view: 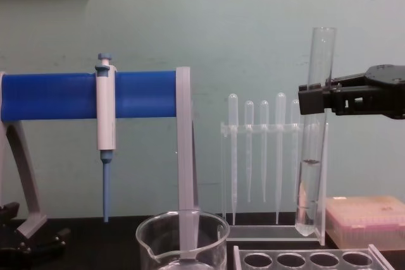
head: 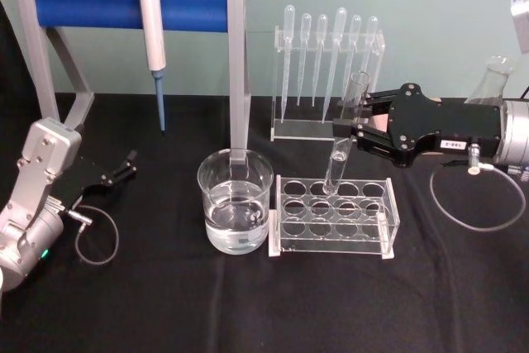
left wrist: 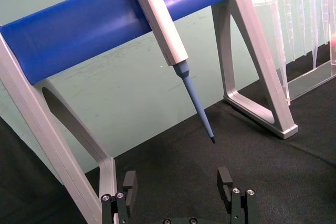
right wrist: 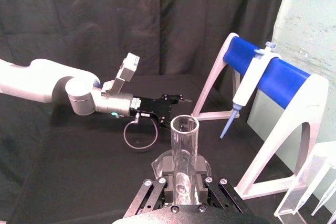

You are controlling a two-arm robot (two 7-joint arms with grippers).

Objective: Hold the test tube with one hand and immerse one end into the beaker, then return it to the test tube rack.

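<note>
Scene arranged around the test tube rack (head: 331,240), a clear block with two rows of round holes that stands on the black cloth (head: 248,303).

The right gripper (head: 354,131) reaches in from the right of the rack, above its rear row. Its black fingers are clamped on the upper part of the test tube (head: 339,164). The tube is nearly upright, with its flared rim leaning slightly away from the rack toward the right. In the chest view the tube (view: 310,175) holds some clear liquid in its lower part, and its round end hangs just above the rack's top plate. The right wrist view looks down onto the tube's open mouth (right wrist: 185,124).

The beaker (head: 213,204) stands just beside the rack's left end, partly filled with clear liquid; whether the two touch cannot be told.

The left gripper (head: 124,164) rests low over the cloth, well to the left of the rack and beyond the beaker. In the left wrist view its fingers (left wrist: 129,182) stand apart with nothing between them.

Behind the rack is a clear stand of thin pipettes (head: 326,64). Behind and left of the rack, a pipettor (head: 151,31) hangs from a blue bar (head: 91,2). A flask (head: 492,80) stands behind and right of the rack.
</note>
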